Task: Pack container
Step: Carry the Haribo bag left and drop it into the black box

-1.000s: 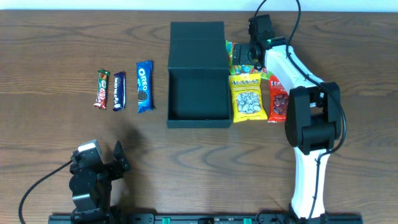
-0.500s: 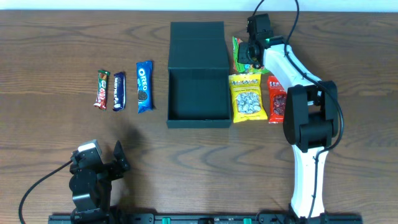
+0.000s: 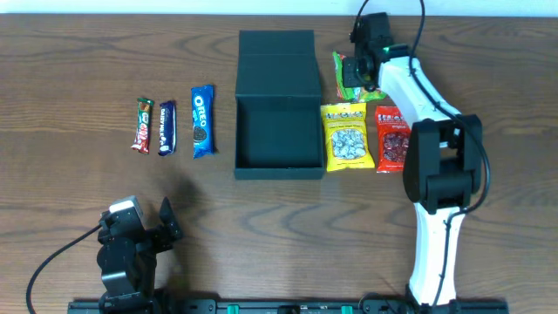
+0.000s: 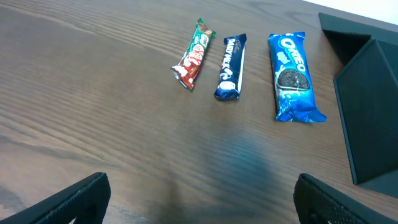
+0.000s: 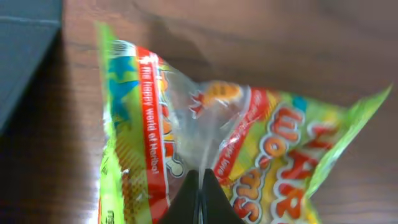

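The container (image 3: pixel 237 131) is a dark teal box lying open, its flap lid (image 3: pixel 275 59) laid back behind it. Right of the lid, my right gripper (image 3: pixel 361 73) is shut on a green gummy-worm bag (image 3: pixel 345 75). In the right wrist view the two fingers press together on the bag's crinkled film (image 5: pixel 249 143), with my right gripper (image 5: pixel 200 190) at the bottom edge and the container's corner (image 5: pixel 25 50) at the top left. My left gripper (image 3: pixel 167 221) stands open near the table's front left, its fingertips (image 4: pixel 87 194) wide apart over bare wood.
A yellow nut bag (image 3: pixel 348 135) and a red snack bag (image 3: pixel 391 138) lie right of the container. Left of it lie an Oreo pack (image 3: pixel 202 120), a dark blue chocolate bar (image 3: pixel 166 127) and a red-and-green bar (image 3: pixel 142 125).
My right gripper has shut on the green bag and drawn it slightly right, away from the container's lid. The left arm has not moved.
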Tool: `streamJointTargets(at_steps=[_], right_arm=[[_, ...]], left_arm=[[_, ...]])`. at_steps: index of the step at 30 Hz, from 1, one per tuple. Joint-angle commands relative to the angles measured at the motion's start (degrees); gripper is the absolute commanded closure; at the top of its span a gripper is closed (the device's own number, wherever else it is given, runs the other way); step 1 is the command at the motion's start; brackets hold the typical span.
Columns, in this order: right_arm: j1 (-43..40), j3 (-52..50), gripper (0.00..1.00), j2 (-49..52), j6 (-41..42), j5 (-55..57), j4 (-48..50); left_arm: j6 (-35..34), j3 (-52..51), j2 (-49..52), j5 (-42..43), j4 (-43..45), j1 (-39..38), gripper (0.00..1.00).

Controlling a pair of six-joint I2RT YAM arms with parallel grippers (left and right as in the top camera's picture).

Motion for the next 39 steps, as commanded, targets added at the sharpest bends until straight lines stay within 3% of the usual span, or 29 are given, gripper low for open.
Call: streamJointTargets(at_steps=[1,4,7,16,28,39], right_arm=[[1.14,4.15,0.99,-10.36,-16.24,-4.55,-0.59],[3.06,4.28,0.99,-14.97,-25.11,-13.38,-4.59],[5.92,4.28,0.99,-17.97,-28.79,-18.40,-8.68],[16.90,2.89,0.99,-18.62,-38.51,-22.49,-20.52],[23.30,-8.13,0.99,-18.47,-59.01,-30.05,-19.26],[23.28,-13.07,0.99,-18.47,-59.34,-30.45,-10.36]], left_arm=[[0.83,-0.76,-0.33,-0.17,-0.02,0.31,0.05],[0.83,-0.76,-0.33,-0.17,-0.02,0.31,0.05],[0.83,-0.76,-0.33,-0.15,-0.02,0.31,0.05],[0.83,-0.76,-0.33,-0.15,-0.02,0.31,0.05],[0.83,-0.76,-0.33,-0.17,-0.02,0.31,0.05],[0.83,-0.76,-0.33,-0.15,-0.02,0.31,0.05]])
